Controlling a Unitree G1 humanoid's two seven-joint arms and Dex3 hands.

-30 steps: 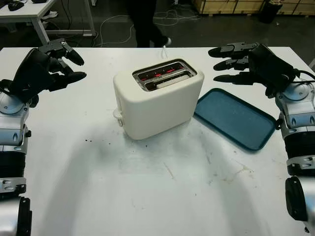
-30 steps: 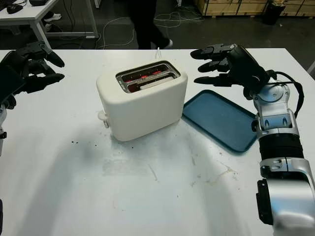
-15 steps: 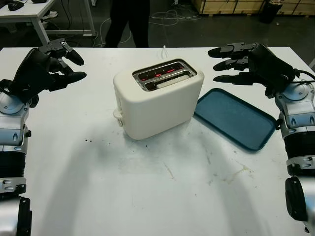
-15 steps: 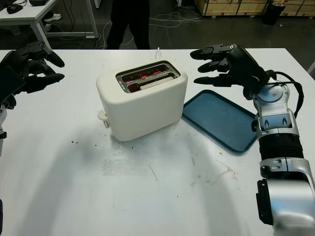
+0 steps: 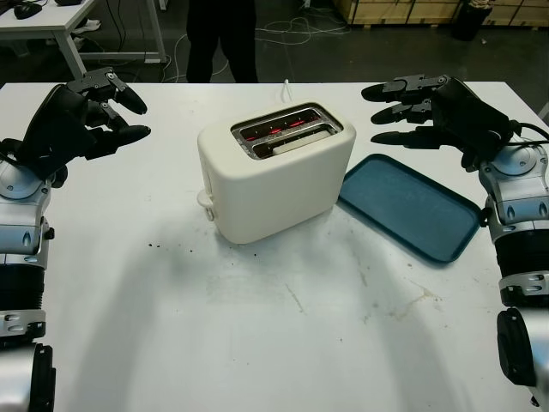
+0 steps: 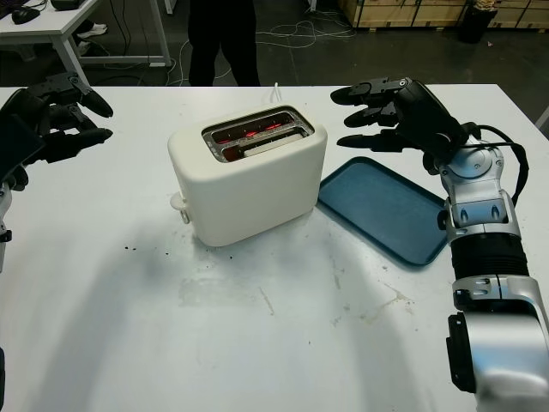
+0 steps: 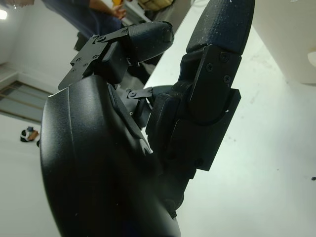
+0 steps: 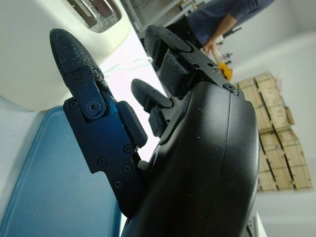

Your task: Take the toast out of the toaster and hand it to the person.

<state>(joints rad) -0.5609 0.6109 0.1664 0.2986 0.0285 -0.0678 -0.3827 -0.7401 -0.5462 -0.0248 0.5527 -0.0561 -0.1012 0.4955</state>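
A cream two-slot toaster (image 5: 273, 176) stands mid-table, its slots glowing red inside. A pale slice of toast (image 5: 296, 142) sits low in the nearer slot. My left hand (image 5: 111, 110) hovers open over the table's left side, well clear of the toaster. My right hand (image 5: 399, 112) hovers open to the toaster's right, above the far end of the blue tray (image 5: 410, 206). A person (image 5: 221, 34) in dark trousers stands just beyond the table's far edge.
The blue tray lies flat to the right of the toaster, with nothing on it. The toaster's cord (image 5: 286, 86) runs off the far edge. Crumbs (image 5: 154, 245) and scuff marks dot the white table (image 5: 257, 343). Desks and cables fill the floor behind.
The person behind the table has stepped leftward and now stands facing it. Both hands and the toaster have stayed put.
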